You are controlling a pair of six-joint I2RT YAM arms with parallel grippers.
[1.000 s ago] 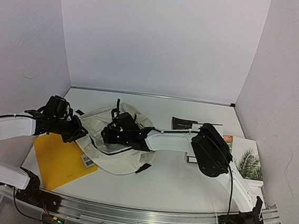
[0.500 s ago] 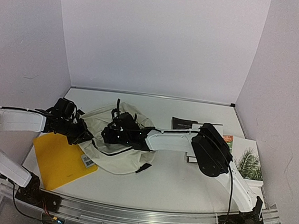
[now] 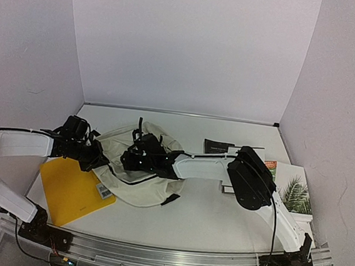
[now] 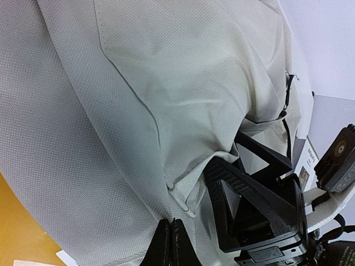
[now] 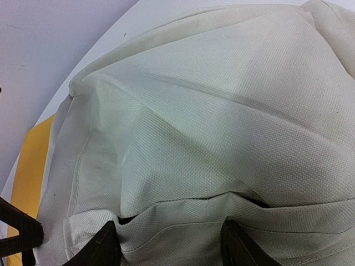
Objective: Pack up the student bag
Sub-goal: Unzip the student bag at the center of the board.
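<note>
The student bag [image 3: 142, 189], cream fabric with black trim, lies flat left of the table's middle, and fills the left wrist view [image 4: 111, 111] and the right wrist view [image 5: 222, 111]. My left gripper [image 3: 97, 162] is at the bag's left edge, its jaws pressed together on a fold of the bag's fabric [image 4: 170, 237]. My right gripper [image 3: 129, 161] is over the bag's middle, open, its fingers [image 5: 105, 246] astride the lip of a fabric opening without holding it. Its black fingers [image 4: 244, 194] show close beside my left gripper.
A yellow folder [image 3: 68, 188] lies partly under the bag's left side, with a white label [image 3: 104, 191] at its edge. A black booklet [image 3: 217, 147] and a book with a palm-leaf cover [image 3: 295, 193] lie at the right. Walls close the back and sides.
My left arm moved right to the bag's left edge, its elbow swinging in to the right. The right arm and the bag have stayed put.
</note>
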